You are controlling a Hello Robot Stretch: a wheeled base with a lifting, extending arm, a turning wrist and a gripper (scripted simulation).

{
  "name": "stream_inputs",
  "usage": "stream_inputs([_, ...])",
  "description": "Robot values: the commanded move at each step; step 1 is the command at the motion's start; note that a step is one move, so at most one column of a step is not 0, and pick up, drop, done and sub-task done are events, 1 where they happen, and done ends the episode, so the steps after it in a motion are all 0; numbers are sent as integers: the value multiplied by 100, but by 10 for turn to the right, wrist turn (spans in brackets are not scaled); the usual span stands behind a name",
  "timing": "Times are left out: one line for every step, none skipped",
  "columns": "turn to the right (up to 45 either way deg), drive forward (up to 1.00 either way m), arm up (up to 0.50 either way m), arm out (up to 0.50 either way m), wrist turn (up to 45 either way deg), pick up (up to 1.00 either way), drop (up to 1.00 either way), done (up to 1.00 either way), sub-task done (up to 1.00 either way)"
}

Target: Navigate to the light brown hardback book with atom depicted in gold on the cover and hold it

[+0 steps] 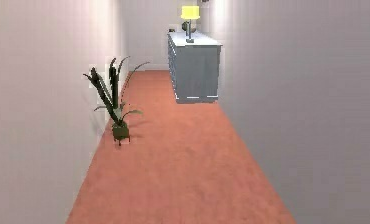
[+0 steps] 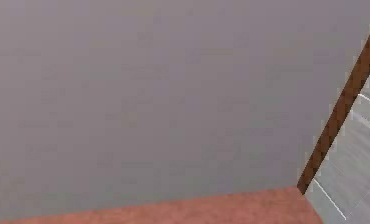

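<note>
A narrow corridor with a reddish-brown floor [image 1: 183, 160] runs ahead between pale walls. At its far end a blue-grey dresser [image 1: 195, 68] stands against the right-hand wall. A yellow-shaded lamp [image 1: 190, 20] rests on the dresser's top, with a small dark item [image 1: 173, 32] beside it at the left edge. I can make out no book shape among these things.
A potted plant [image 1: 117, 100] with long dark leaves stands on the floor by the left wall. In the arm side view a plain grey wall [image 2: 153, 100] rises close by, with a brown-edged white door frame [image 2: 343, 130] at the right.
</note>
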Motion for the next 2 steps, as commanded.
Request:
stream_inputs([210, 0, 0, 0, 0, 0, 0, 0, 0])
stream_inputs([0, 10, 0, 0, 0, 0, 0, 0, 0])
